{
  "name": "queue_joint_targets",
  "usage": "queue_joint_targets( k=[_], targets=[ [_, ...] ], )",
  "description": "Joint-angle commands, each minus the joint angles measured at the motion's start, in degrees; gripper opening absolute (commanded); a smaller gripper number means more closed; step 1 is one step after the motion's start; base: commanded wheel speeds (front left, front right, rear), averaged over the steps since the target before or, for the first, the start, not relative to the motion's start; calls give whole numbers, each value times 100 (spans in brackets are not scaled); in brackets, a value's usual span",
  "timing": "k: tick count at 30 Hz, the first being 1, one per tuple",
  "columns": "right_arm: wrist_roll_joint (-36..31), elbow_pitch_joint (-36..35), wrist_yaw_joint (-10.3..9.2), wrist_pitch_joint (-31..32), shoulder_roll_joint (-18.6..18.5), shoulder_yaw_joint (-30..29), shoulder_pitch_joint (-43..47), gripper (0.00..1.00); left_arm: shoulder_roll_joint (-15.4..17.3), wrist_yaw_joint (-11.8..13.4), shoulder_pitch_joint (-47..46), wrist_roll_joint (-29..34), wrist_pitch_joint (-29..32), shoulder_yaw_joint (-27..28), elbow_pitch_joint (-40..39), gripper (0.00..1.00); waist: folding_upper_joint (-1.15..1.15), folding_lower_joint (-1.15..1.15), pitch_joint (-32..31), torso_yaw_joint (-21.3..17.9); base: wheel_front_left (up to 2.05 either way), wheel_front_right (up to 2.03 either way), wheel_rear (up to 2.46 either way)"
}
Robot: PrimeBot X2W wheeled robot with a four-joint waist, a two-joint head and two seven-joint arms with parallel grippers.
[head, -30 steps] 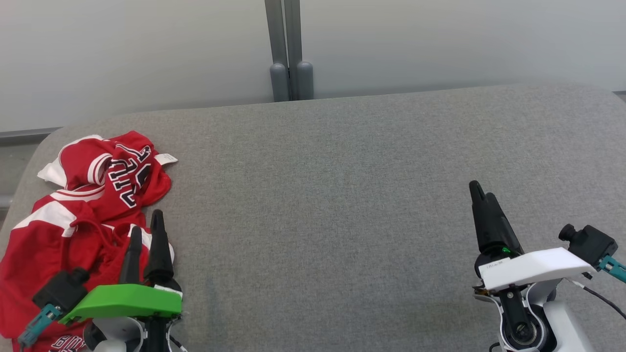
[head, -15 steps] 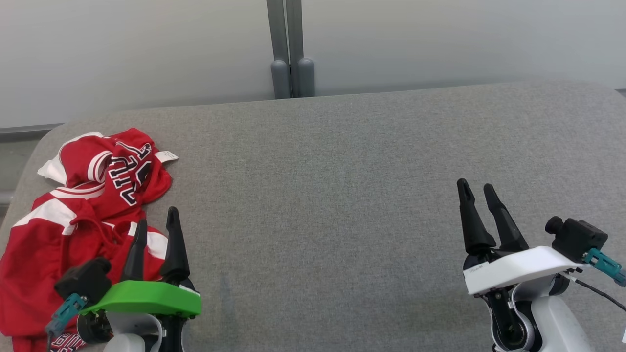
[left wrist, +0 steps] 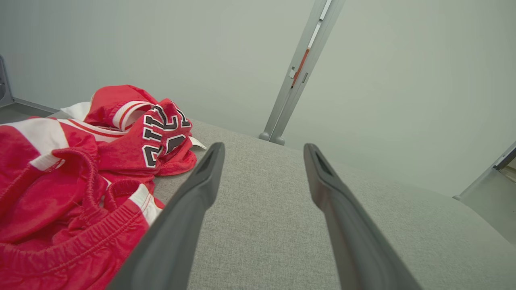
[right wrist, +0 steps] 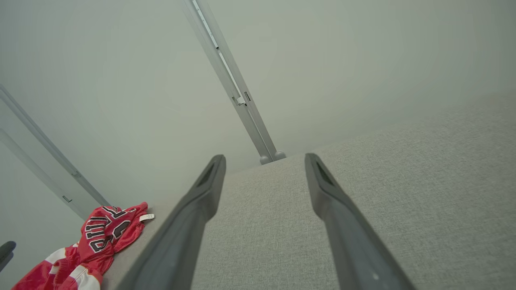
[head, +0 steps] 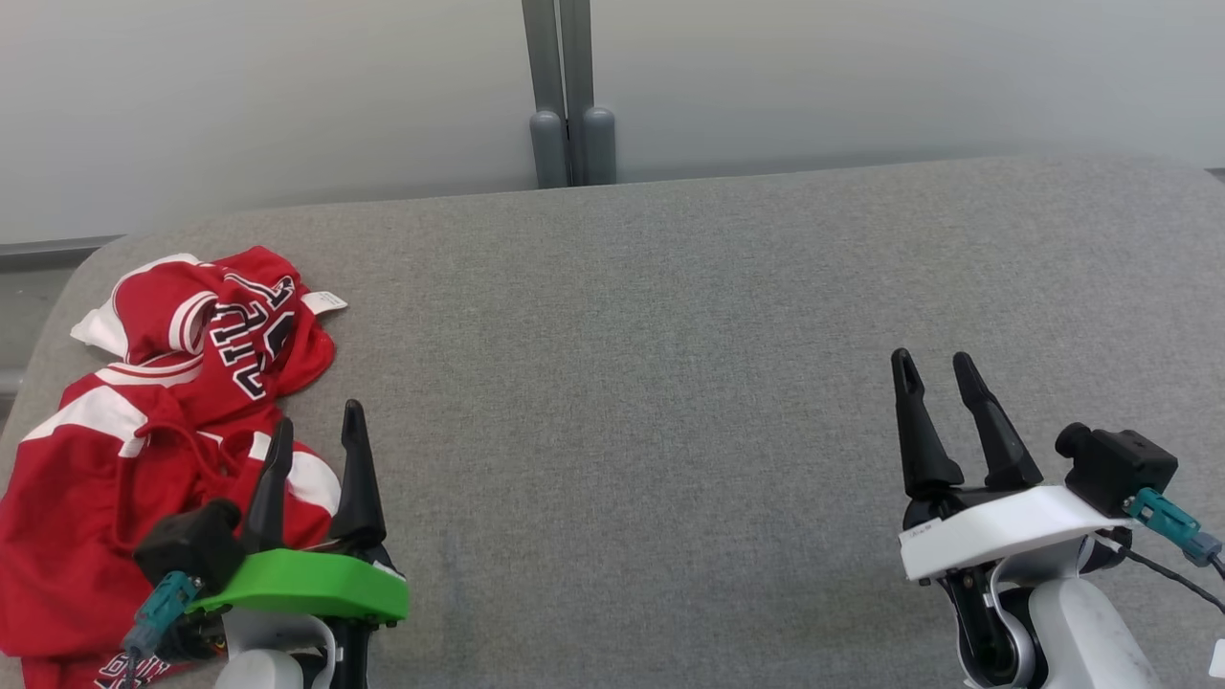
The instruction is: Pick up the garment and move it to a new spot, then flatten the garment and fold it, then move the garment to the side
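The garment is a red jersey with white stripes and black lettering, crumpled at the far left of the grey table. It also appears at the left in the left wrist view as the garment and small at the lower left of the right wrist view as the garment. My left gripper hovers open at the garment's right edge, nothing between its fingers. My right gripper stands open over bare table at the right, far from the garment.
A grey post rises against the pale wall behind the table's far edge. The table's rounded left corner lies just beyond the garment. Bare grey surface stretches between the two grippers.
The left gripper has shifted a little right, still at the garment's right edge. The right gripper has turned so both fingers show apart.
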Motion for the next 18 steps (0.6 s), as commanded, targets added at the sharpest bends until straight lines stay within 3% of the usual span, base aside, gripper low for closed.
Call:
queue_joint_targets(
  k=[1,18],
  targets=[
    [-149,-43,15,-57,-9,4,-124,100,49,12,-121,190,-57,-22,-55,100,0,0,10,1,0,0,0],
    [-872,-46,15,-270,5,45,-136,100,53,55,-135,910,-268,-157,-48,100,0,0,55,23,0,0,0]
  ],
)
